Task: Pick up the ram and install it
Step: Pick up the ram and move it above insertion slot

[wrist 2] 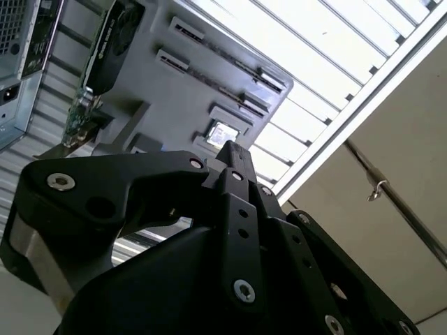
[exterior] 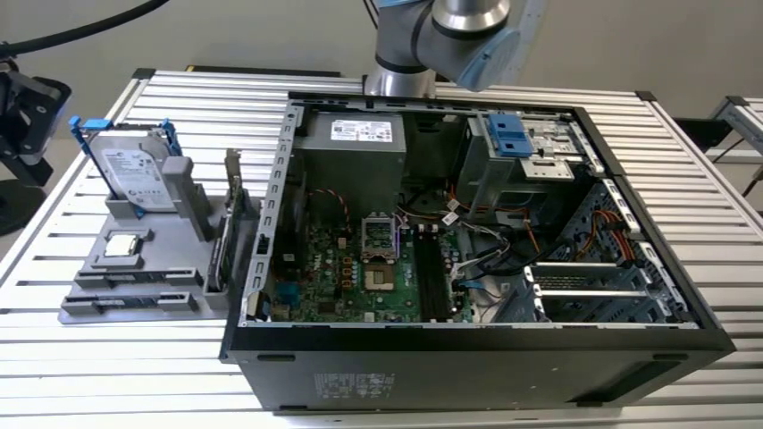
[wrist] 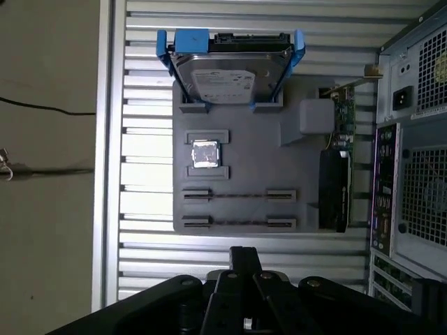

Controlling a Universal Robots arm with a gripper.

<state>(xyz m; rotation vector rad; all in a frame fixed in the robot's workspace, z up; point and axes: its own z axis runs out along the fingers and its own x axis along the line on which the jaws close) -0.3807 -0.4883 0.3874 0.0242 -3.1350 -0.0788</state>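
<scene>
Hovering near the grey tray (wrist: 265,153) with gripper (wrist: 244,255) closed and empty, ram (wrist: 239,196) not yet picked, nothing installed.

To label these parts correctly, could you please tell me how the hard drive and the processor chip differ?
The hard drive stands propped on edge, while the processor chip lies flat. The hard drive is larger and oblong; the processor chip is small and square. The hard drive has blue rails; the processor chip has none. Both are silvery and sit on the grey holder.
</scene>
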